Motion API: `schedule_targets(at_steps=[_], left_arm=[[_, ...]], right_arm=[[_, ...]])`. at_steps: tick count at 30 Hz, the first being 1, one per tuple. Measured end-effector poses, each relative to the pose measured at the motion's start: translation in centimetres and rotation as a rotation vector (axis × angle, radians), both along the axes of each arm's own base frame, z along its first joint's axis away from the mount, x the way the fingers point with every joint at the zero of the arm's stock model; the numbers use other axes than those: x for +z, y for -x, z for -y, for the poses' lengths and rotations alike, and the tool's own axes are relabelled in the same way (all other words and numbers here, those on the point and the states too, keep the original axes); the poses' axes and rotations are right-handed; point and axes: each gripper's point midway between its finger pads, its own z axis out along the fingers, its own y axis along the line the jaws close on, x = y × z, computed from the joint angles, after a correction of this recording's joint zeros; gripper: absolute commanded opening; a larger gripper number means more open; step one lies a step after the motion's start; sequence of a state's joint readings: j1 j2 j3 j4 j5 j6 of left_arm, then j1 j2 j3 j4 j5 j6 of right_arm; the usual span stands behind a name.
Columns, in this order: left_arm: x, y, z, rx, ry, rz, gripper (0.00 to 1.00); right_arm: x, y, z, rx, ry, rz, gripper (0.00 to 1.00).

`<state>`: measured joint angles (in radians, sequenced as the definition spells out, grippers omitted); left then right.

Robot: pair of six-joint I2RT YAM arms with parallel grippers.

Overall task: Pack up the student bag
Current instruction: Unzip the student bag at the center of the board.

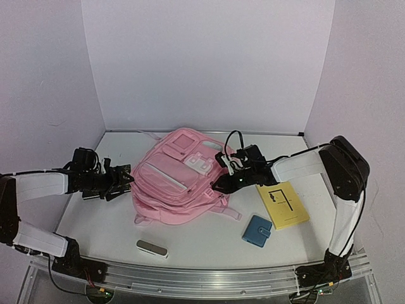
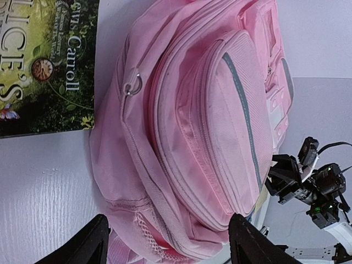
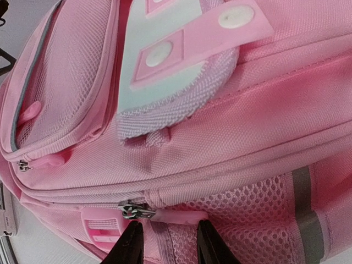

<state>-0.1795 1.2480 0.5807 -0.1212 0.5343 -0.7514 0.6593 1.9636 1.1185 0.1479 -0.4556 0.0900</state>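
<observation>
Left pincer (image 2: 169,223) wide, holding nothing. The student bag (image 1: 180,183) lies right ahead of it, I'd guess parked there as a brace. Right pincer (image 3: 169,225) narrow, zip pull (image 3: 135,210) just ahead of its tips, can't tell if pinched.

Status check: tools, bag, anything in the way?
Left tool open at student bag edge. Right tool at zip pull, grip unclear. Bag lies front up. Nothing blocking; book beside it.
</observation>
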Motion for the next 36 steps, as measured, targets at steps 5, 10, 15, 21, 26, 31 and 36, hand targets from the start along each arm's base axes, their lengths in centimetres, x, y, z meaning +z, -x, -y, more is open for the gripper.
schedule_targets(at_steps=[5,10,15,21,26,31,36], left_arm=[[-0.5,0.3,0.4,0.003,0.048,-0.014,0.76],[-0.8,-0.5,0.9,-0.002,0.075,-0.006,0.72],[-2.1,-0.9,1.1,-0.011,0.08,-0.028,0.59],[-3.7,-1.1,1.3,-0.014,0.078,-0.062,0.57],[-4.6,-1.2,1.4,-0.02,0.083,-0.078,0.52],[-5.0,-1.4,1.6,-0.029,0.089,-0.086,0.4],[-5.4,-1.8,1.6,-0.034,0.089,-0.093,0.23]], right_arm=[[-0.1,-0.5,-0.3,0.007,0.002,-0.001,0.21],[-0.2,-0.5,-0.3,0.012,0.004,-0.003,0.12],[-0.2,-0.3,-0.3,0.018,-0.003,-0.013,0.06],[0.5,0.1,-0.5,0.038,-0.022,-0.019,0.12],[1.2,0.4,-0.9,0.052,-0.033,-0.012,0.25],[1.2,0.7,-1.2,0.065,-0.034,-0.012,0.28],[1.4,0.5,-1.4,0.067,-0.029,-0.005,0.14]])
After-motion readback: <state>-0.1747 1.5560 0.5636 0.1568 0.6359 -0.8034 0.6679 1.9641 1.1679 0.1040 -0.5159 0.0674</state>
